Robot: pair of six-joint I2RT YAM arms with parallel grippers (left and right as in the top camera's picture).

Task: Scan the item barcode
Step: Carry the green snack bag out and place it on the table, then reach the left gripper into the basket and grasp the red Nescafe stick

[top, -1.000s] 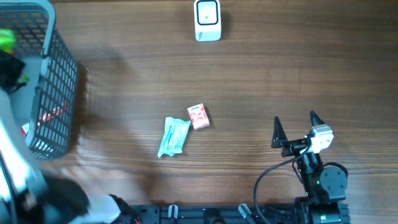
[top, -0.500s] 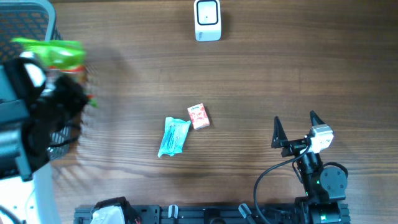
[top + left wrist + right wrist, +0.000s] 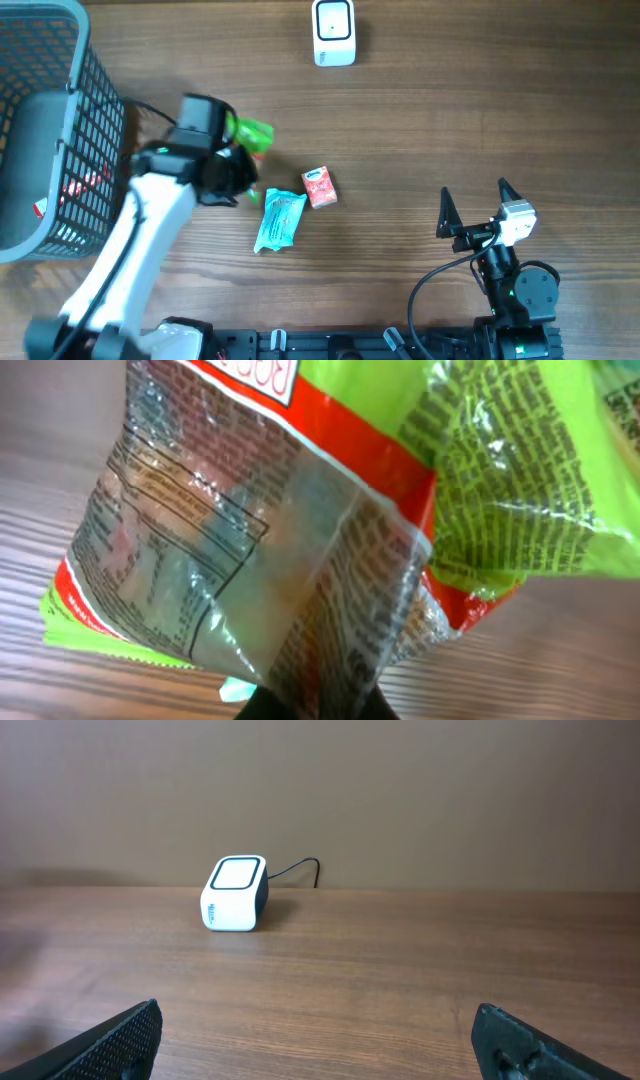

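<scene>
While the green snack bag (image 3: 252,131) hangs above the counter (image 3: 450,110), the left fingers (image 3: 310,708) are clamped tight on the bunched-up middle of its film. Printed back panel faces the wrist view; text blurred, can't pick out a barcode. A mid-bag grip bunches up the printed back panel. The bag is just right of the basket (image 3: 95,120) and up-left of the teal packet (image 3: 279,219) and small red box (image 3: 319,186), which lie flat mid-counter, apart from it. The scanner (image 3: 333,32) stands at the far edge, window facing up, well apart from the bag, so the carry over to it looks not yet done. Right fingers (image 3: 446,213) are spread wide, holding nothing, parked low at the near right, clear of the bag's likely lane to the scanner.
</scene>
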